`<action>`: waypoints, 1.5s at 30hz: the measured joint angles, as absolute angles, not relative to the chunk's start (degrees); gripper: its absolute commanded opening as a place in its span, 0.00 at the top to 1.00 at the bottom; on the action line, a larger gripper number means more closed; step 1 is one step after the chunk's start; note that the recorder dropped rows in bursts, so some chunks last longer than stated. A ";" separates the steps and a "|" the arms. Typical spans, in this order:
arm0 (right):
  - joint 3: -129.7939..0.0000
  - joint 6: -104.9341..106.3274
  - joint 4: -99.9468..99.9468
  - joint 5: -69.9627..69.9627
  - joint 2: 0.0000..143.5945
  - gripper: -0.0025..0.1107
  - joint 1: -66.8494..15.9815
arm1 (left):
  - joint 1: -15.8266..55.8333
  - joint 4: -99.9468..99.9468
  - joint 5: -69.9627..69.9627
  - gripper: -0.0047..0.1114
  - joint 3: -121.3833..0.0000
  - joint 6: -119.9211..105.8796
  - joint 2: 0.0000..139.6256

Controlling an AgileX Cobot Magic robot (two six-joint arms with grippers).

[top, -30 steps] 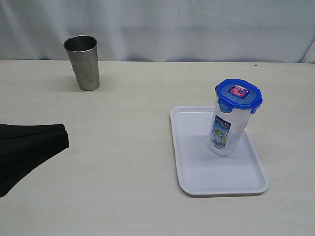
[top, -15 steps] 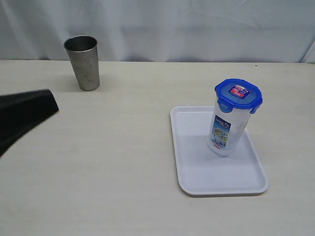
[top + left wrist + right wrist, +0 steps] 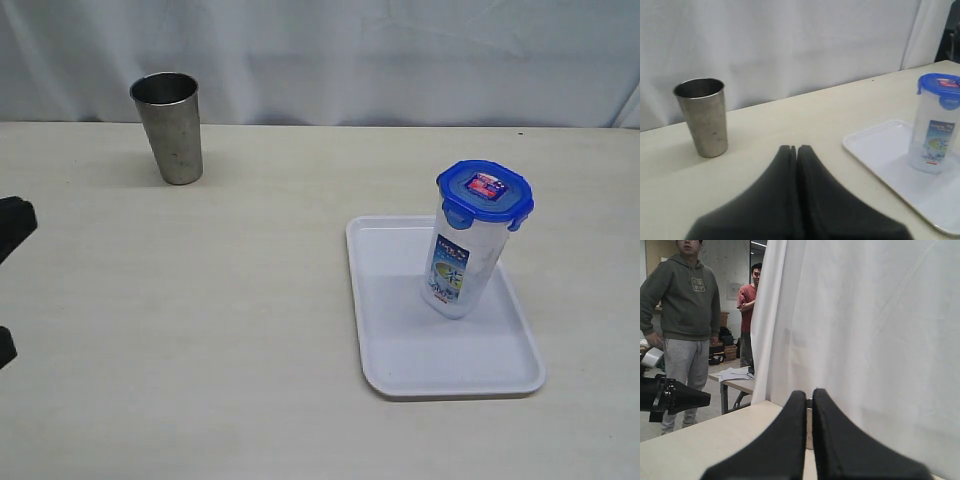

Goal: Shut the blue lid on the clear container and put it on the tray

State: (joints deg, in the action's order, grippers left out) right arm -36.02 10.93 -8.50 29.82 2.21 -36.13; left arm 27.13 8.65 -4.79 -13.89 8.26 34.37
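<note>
Item: flat white rectangular plastic tray (image 3: 400, 368) with rounded corners and a low rim, lying on the pale beige worktop (image 3: 260, 300) towards its right edge, short sides facing the curtain-side and front edges. Standing on it, upright, on the half nearer the curtain-side edge: tall clear plastic container (image 3: 462, 272) with a blue-green printed label. Seated on the container's mouth: roundish blue plastic lid (image 3: 485, 193) with a red-blue sticker on its translucent centre; the flaps that show are folded down, the ones on the far side are hidden, and whether each is snapped fast is too small to tell. Near the far left corner of the worktop, well apart from the tray: grey steel cup (image 3: 168, 127), upright, open mouth up, interior in shadow. Left end effector (image 3: 797, 148): black fingers pressed flat together, nothing between them, held above the worktop's left part; in the exterior view its arm (image 3: 12, 222) is only two black fragments cut off at the left edge. Right end effector (image 3: 809, 394): black fingers all but touching, a thin slit between, gripping nothing, facing a white curtain (image 3: 865, 330); its lower part is cut off. Beyond the curtain's edge stand two people, one in a grey-green hoodie (image 3: 682, 305), one in a red shirt (image 3: 747, 305), partly hidden.
</note>
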 measured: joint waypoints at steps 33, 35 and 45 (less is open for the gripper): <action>-36.02 10.93 -8.50 30.03 2.21 0.94 -36.13 | 2.69 8.31 1.08 0.96 -7.65 7.44 0.17; -36.02 10.93 -8.50 30.03 2.21 0.94 -36.13 | 2.69 8.31 1.08 0.96 -7.65 7.44 0.17; -36.02 10.93 -8.50 30.03 2.21 0.94 -36.13 | 2.69 4.62 0.90 0.96 -7.52 1.92 0.17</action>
State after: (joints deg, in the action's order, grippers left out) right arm -36.02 10.93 -8.50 30.03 2.21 -36.13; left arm 2.69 4.62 0.90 -7.52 1.92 0.17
